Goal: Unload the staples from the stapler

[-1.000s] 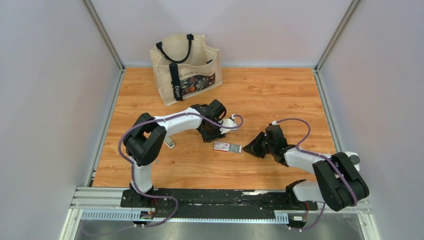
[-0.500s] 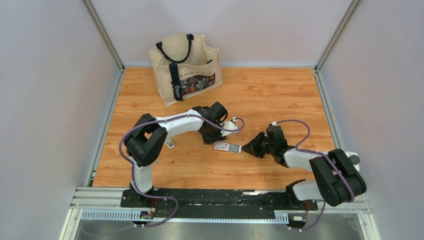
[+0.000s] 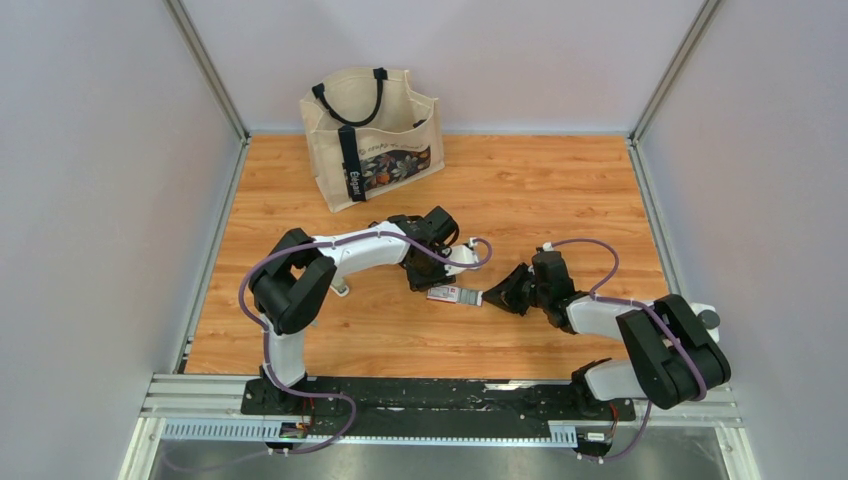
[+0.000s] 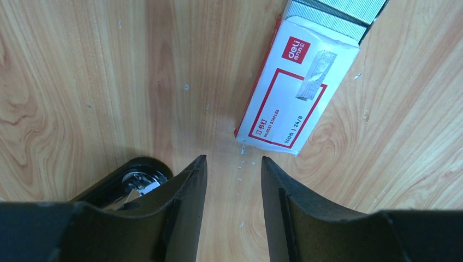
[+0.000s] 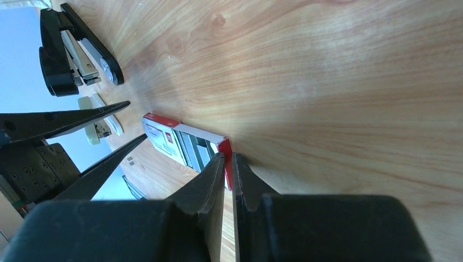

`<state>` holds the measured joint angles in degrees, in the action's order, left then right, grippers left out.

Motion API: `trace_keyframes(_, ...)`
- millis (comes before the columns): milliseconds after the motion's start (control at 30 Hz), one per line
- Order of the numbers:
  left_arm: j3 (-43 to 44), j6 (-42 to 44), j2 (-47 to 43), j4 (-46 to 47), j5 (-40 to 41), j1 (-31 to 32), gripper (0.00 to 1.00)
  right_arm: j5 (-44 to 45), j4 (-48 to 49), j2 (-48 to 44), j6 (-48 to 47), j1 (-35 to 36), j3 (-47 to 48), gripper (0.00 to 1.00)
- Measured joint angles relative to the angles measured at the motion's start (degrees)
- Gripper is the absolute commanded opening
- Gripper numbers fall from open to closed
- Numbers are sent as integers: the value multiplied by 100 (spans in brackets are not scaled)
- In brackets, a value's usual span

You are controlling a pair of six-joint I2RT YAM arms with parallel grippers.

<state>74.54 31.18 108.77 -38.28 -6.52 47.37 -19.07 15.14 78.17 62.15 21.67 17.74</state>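
Note:
The stapler (image 5: 100, 121) is small and pale grey-green. It lies on the wood behind my left gripper's fingers in the right wrist view, and it shows as a pale sliver (image 3: 340, 288) beside the left forearm. Two tiny grey pieces (image 5: 131, 160), which may be staples, lie on the table near it. My left gripper (image 4: 233, 159) hangs open over bare wood just short of a red-and-white staple packet (image 4: 297, 90), with nothing between its fingers. My right gripper (image 5: 227, 156) is shut on the packet's red end (image 5: 227, 173). The packet's tray is slid partly out.
A black stapler (image 5: 76, 49) lies opened on the table beyond the packet, and its round end (image 4: 139, 176) shows beside my left finger. A canvas tote bag (image 3: 370, 135) stands at the back left. Tiny pale flecks (image 4: 243, 150) dot the wood by the packet's corner.
My left gripper has edged closer to the packet. My right gripper has stayed shut on the packet's end. The packet has stayed put.

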Motion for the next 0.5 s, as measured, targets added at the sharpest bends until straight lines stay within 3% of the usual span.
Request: trace_keyframes(500,0,-90,107,2,-2,66,49,-72,160,76,2,0,-9,8)
